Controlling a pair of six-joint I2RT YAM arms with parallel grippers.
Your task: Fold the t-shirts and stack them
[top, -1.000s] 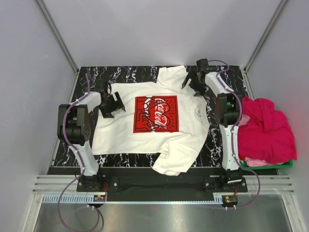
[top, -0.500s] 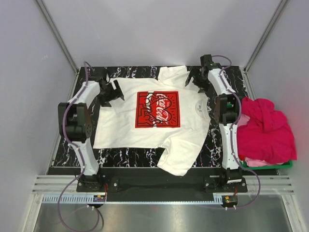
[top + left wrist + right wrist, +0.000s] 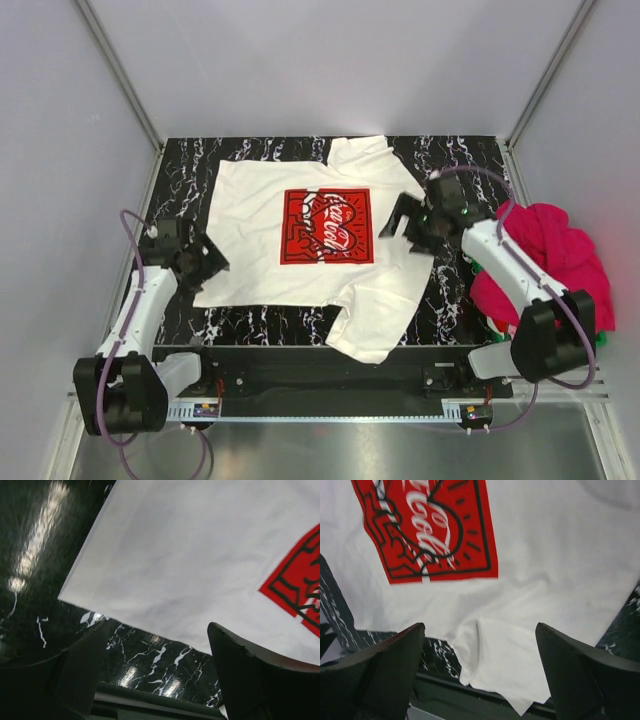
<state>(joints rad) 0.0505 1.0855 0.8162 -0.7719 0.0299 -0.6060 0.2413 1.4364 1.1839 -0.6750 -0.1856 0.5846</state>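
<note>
– Table (image 3: 180, 165) margins?
– Bare marble at left and far corners. White t-shirt (image 3: 250, 230) lies flat at centre, one sleeve over the front edge.
– Pink t-shirts (image 3: 560, 250)?
– Heaped off the right edge, partly hidden by the right arm.
– Pincers?
– Left pincer (image 3: 212, 262) released beside the hem corner; right pincer (image 3: 400, 232) released above the shirt's right side.

A black marble-patterned tabletop with white veins (image 3: 190, 165) carries one white cotton short-sleeved t-shirt (image 3: 255, 240), spread flat with its red square Coca-Cola print (image 3: 327, 227) facing up. The hem lies toward the left side. One sleeve (image 3: 362, 155) reaches the far edge. The other sleeve (image 3: 372, 322) lies rumpled and laps just over the near edge.
</note>
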